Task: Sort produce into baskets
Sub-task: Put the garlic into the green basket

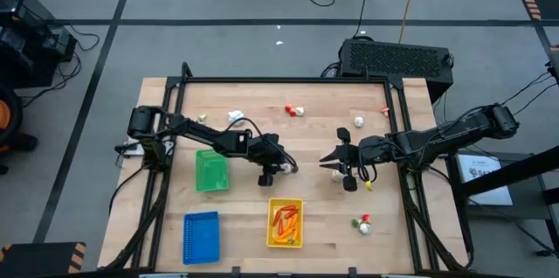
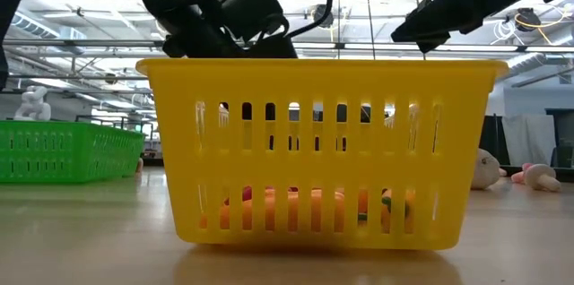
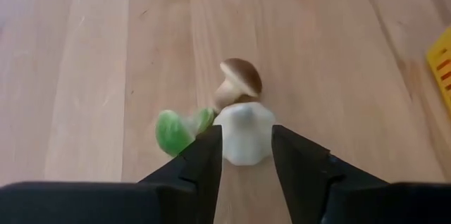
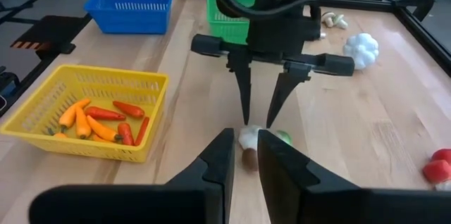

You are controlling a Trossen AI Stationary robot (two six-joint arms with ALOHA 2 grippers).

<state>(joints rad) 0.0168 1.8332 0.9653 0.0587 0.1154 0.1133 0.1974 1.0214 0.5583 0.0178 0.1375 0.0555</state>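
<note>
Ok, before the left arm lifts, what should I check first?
1. Left gripper fingers on either side of the white bulb: ok.
2. Bulb is alone between the fingers: ok.
3. Neighbours clear of the bulb: not ok. The mushroom and green piece lie right against it.
4. Right gripper out of the way: not ok, it hovers close, opposite.
5. Destination: cannot tell. The yellow basket holds carrots and peppers.
</note>
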